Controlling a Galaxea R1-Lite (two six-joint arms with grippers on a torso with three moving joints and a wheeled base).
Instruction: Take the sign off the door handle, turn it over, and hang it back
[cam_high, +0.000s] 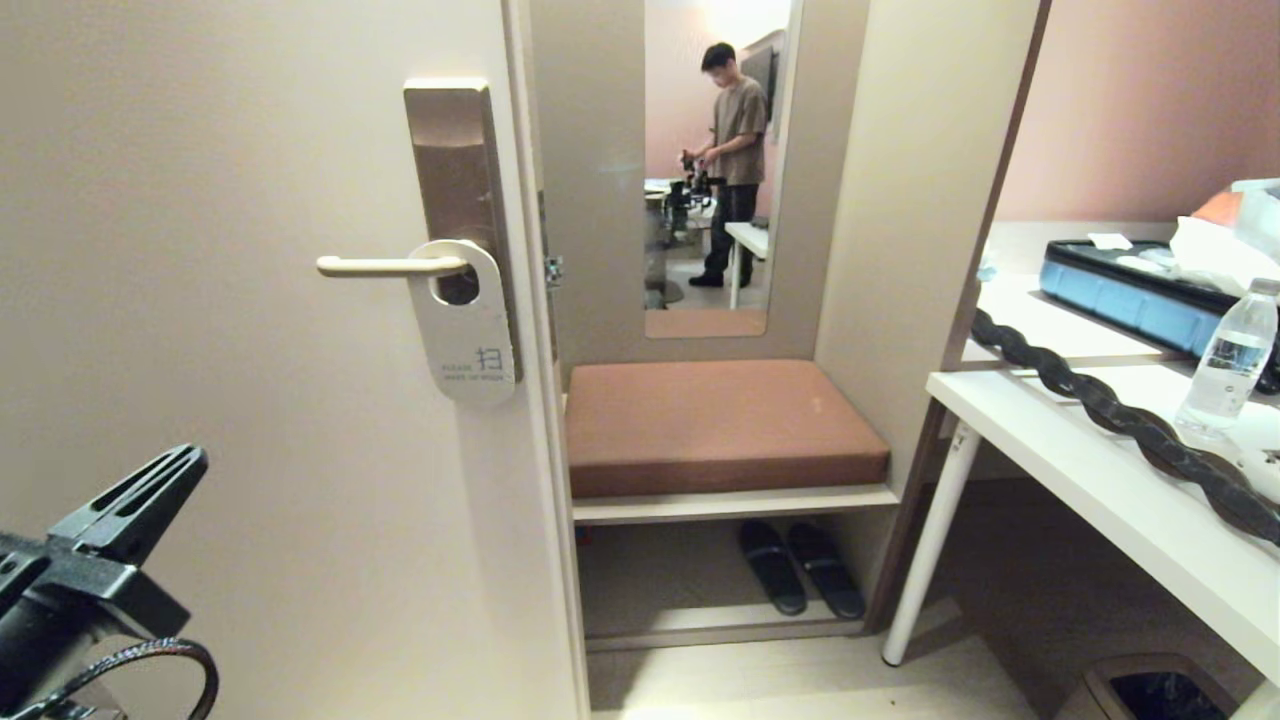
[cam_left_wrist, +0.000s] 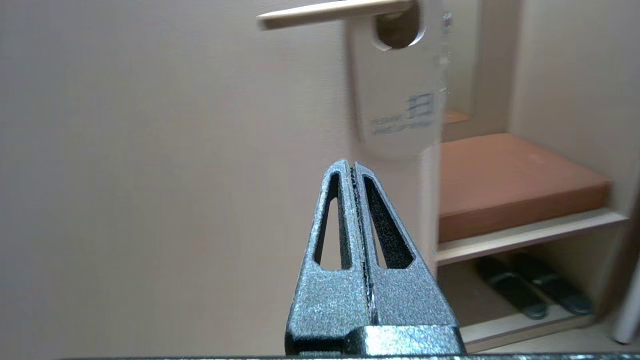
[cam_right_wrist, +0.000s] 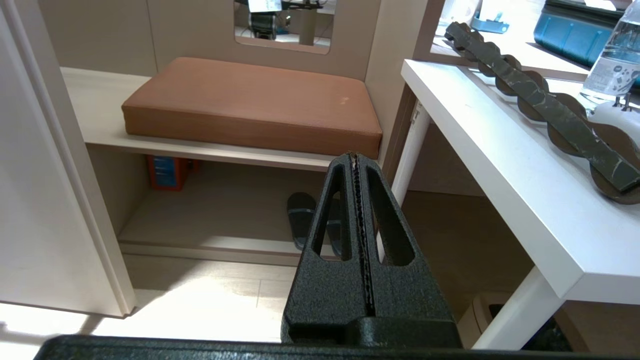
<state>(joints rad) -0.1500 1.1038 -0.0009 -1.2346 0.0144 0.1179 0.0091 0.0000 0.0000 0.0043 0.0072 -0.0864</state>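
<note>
Sign: hangs by its oval hole on the handle, white face with grey text outward, against the bronze plate.
Left gripper: at 7 o'clock of the sign, well apart, jaws pressed together, empty.
Right gripper: parked low, facing the bench, jaws closed, empty.
Step in hand: withdrawal.
Next move likely calls for: drawing the left gripper back out of view, leaving the sign on the handle.

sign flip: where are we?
The sign hangs on the door handle, white face with grey text outward. Left gripper is shut, low beside the door, holding nothing; the right gripper is shut, away. Whether the flip is done cannot be told.
</note>
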